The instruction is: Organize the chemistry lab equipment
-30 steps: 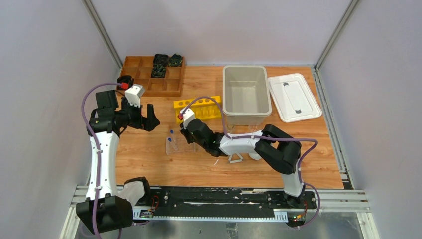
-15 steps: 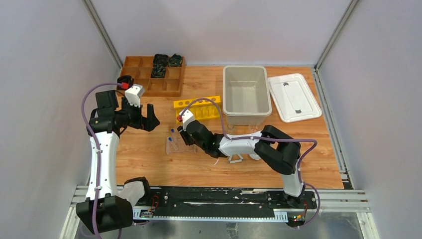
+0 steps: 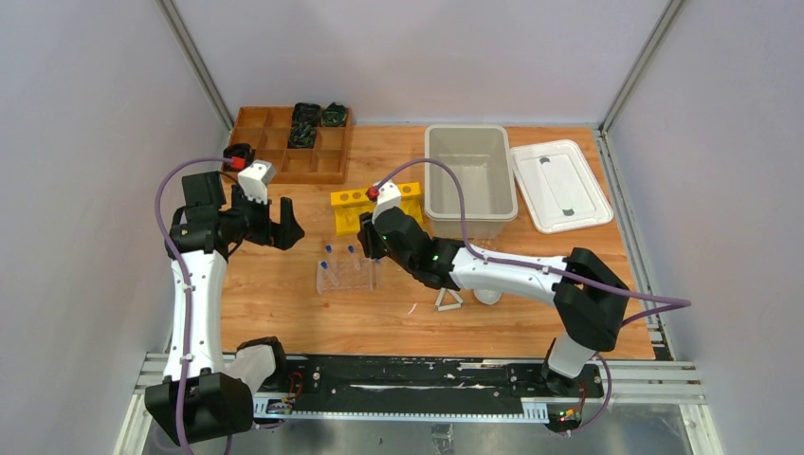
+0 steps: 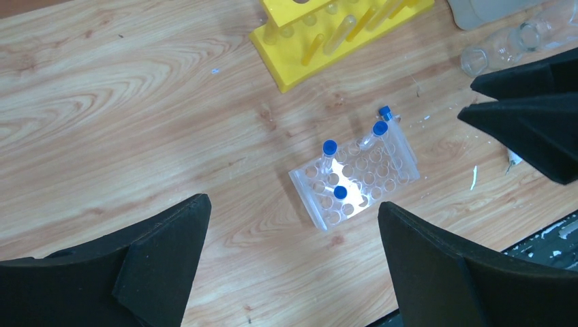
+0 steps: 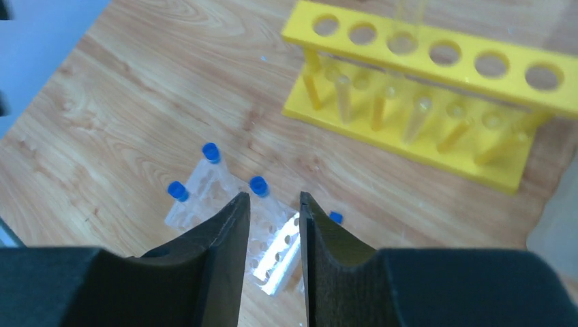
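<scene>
- Black right end effector (image 5: 272, 197): fingers a narrow gap apart, nothing between them; it hangs high above the counter by the back right corner of the clear plastic tube rack (image 5: 194, 197), not touching the rack
- Left end effector (image 4: 293, 204): fingers spread wide and empty; held high above the counter (image 3: 284, 313), well to the left of the rack in the top view
- Small clear tubes with blue caps (image 4: 330, 146): four caps show; two stand in holes in the rack's left part and a third leans at its right end; the fourth sits along that right edge, in a hole or lying alongside I cannot tell
- Rack itself: flat on the counter, just in front of the yellow six-hole rack (image 5: 436, 75) and apart from it
- Two clear glass beakers (image 4: 475, 60): close together to the right of the yellow rack, near the front wall of the grey bin (image 3: 429, 171); upright or tipped I cannot tell
- White triangle frame (image 3: 448, 300) and white round dish (image 3: 487, 296): side by side on the counter under the right arm's forearm, to the right of the tube rack
- Bin's white lid (image 3: 559, 185): flat on the counter just right of the bin
- Wooden compartment tray (image 3: 284, 142): far left corner, black items in its back cells
</scene>
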